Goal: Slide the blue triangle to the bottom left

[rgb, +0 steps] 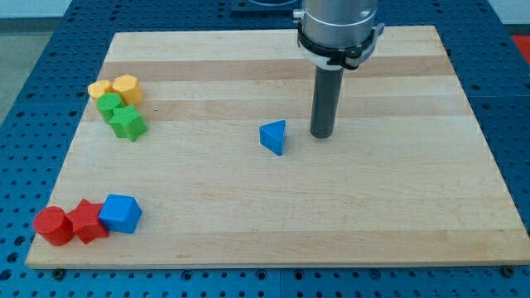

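Observation:
The blue triangle [273,136] lies near the middle of the wooden board [373,215]. My tip [321,135] stands on the board just to the triangle's right, a small gap apart, not touching it. The dark rod rises from the tip to the arm's grey flange at the view's top.
At the bottom left sit a red cylinder [52,225], a red star [87,221] and a blue cube [121,213], close together. At the upper left sit two yellow blocks [116,88], a green cylinder [108,105] and a green star [128,122].

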